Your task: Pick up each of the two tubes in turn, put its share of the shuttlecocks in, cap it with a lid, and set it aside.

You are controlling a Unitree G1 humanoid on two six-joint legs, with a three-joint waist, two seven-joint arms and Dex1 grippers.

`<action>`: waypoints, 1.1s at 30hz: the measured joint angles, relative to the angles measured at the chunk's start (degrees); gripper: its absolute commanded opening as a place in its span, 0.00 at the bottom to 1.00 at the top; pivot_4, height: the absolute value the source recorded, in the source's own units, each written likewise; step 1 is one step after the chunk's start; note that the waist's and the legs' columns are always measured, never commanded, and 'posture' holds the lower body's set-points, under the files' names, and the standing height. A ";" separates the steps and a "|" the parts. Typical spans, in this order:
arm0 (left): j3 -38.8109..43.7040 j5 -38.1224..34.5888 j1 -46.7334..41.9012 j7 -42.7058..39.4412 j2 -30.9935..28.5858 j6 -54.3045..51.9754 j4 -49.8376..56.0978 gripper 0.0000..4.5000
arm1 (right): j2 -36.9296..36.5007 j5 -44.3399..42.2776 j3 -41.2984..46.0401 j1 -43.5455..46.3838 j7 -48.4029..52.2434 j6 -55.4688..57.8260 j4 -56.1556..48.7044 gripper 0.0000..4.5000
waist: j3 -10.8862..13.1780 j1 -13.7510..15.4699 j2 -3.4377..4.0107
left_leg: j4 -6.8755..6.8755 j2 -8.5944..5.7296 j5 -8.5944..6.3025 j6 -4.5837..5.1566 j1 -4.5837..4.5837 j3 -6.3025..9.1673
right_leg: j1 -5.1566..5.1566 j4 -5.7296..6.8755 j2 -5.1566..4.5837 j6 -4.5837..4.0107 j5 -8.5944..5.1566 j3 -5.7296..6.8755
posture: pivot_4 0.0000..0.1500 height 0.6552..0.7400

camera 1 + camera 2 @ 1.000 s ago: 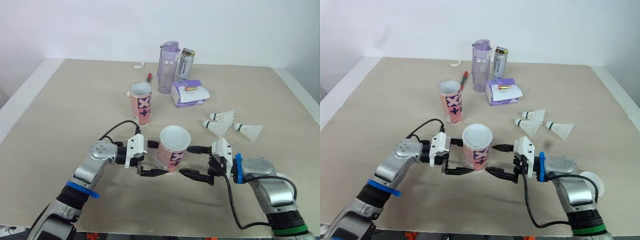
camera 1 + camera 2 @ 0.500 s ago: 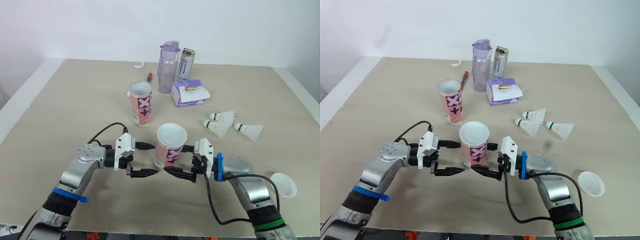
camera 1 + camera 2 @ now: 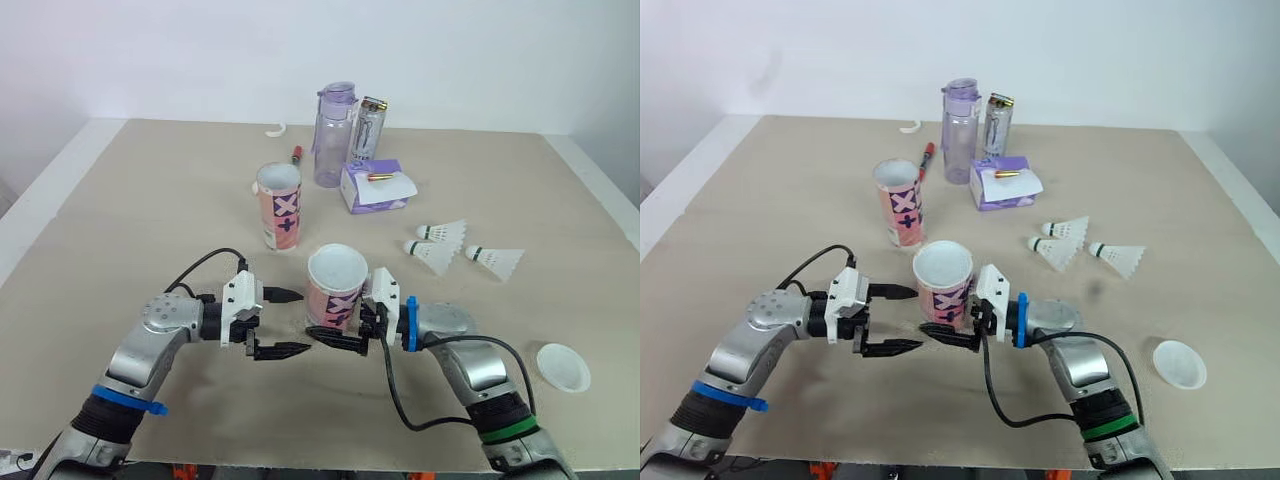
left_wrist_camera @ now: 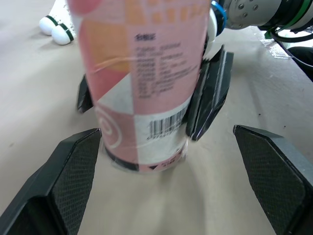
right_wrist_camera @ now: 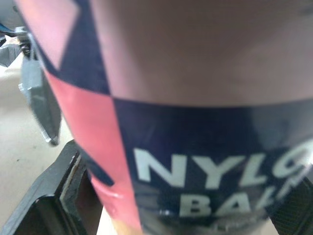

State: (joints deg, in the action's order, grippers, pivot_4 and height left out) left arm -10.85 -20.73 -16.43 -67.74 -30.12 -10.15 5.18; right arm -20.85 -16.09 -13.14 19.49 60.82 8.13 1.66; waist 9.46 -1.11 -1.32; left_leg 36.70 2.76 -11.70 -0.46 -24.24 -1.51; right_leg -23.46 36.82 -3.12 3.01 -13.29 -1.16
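The near pink tube (image 3: 338,292) stands upright and open-topped on the table. My right gripper (image 3: 322,316) reaches in from the right, its two black fingers (image 4: 210,93) pressed against opposite sides of the tube's base. Just left of the tube, my left gripper (image 3: 302,322) is open and apart from it. A second pink tube (image 3: 280,205) stands farther back. Three white shuttlecocks (image 3: 445,232) (image 3: 432,253) (image 3: 497,261) lie to the right. One white lid (image 3: 563,367) rests at the near right.
At the back stand a purple bottle (image 3: 335,135), a metal can (image 3: 372,128) and a purple box (image 3: 375,187). A red pen (image 3: 297,154) lies behind the second tube. The table's right edge (image 3: 600,190) runs close to the shuttlecocks.
My right gripper has moved left and now encloses the near tube. The left gripper has backed away to the left. The tube has shifted slightly left.
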 measured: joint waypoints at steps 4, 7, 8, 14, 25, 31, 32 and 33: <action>0.00 0.04 0.59 0.03 -0.13 0.04 0.12 1.00 | -0.12 0.18 0.00 0.00 0.22 -0.60 0.35 0.99 | 0.00 0.00 0.00 | 0.02 0.00 0.00 0.00 0.06 0.00 | 0.00 0.13 0.01 -0.06 -0.04 -0.01 | 1.00 1.00; 0.01 0.05 0.73 0.06 -0.24 0.06 0.23 1.00 | -0.15 0.25 0.01 0.00 0.17 -0.77 0.34 0.99 | 0.00 -0.01 0.00 | 0.03 0.01 0.01 -0.01 0.07 0.01 | 0.00 0.15 0.02 -0.07 -0.05 -0.01 | 1.00 1.00; 0.01 0.06 0.73 0.06 -0.26 0.07 0.23 1.00 | -0.15 0.25 0.01 0.00 0.18 -0.77 0.34 0.94 | 0.00 -0.01 0.00 | 0.03 0.01 0.01 -0.01 0.07 0.01 | 0.00 0.16 0.02 -0.07 -0.04 -0.01 | 1.00 1.00; 0.09 0.47 0.73 -0.01 -0.60 0.32 0.21 1.00 | -0.13 0.20 0.02 0.01 0.21 -1.04 0.35 0.66 | 0.00 0.00 0.00 | 0.04 0.01 0.01 -0.01 0.07 0.01 | 0.00 0.16 0.02 -0.07 -0.04 -0.01 | 1.00 1.00; 0.07 0.49 0.64 -0.03 -0.46 0.35 0.17 1.00 | -1.36 0.04 0.23 -0.86 -0.37 -0.34 -1.57 0.66 | 0.00 0.00 0.00 | 0.06 0.01 0.01 -0.02 0.07 0.00 | 0.00 0.18 0.02 -0.07 -0.04 -0.01 | 1.00 1.00; -0.08 0.54 0.19 -0.12 -0.06 1.01 -0.16 1.00 | -2.69 -0.63 1.20 -3.18 -2.19 0.96 -5.72 0.66 | 0.00 0.01 0.00 | 0.06 0.01 0.01 -0.02 0.07 0.01 | 0.00 0.19 0.02 -0.07 -0.05 -0.01 | 1.00 1.00; -0.10 0.54 0.14 -0.12 -0.04 1.03 -0.16 1.00 | -2.71 -0.67 1.37 -3.33 -2.37 1.07 -5.93 0.66 | 0.00 0.01 0.00 | 0.06 0.01 0.01 -0.02 0.07 0.01 | 0.00 0.19 0.02 -0.07 -0.05 -0.01 | 1.00 1.00; -0.35 0.55 -0.48 -0.14 0.26 1.10 -0.33 1.00 | -3.56 -2.27 4.56 -4.93 -4.72 2.87 -8.65 0.66 | 0.00 0.14 0.01 | 0.07 0.01 0.01 -0.02 0.06 0.01 | 0.01 0.19 0.02 -0.07 -0.04 -0.01 | 1.00 1.00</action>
State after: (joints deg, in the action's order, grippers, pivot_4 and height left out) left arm -11.21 -20.18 -16.91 -67.88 -29.86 -9.05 4.85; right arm -24.41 -18.36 -8.58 14.56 56.10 11.00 -6.99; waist 9.46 -0.97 -1.31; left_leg 36.77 2.78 -11.69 -0.48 -24.19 -1.50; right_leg -23.46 37.01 -3.11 2.94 -13.33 -1.17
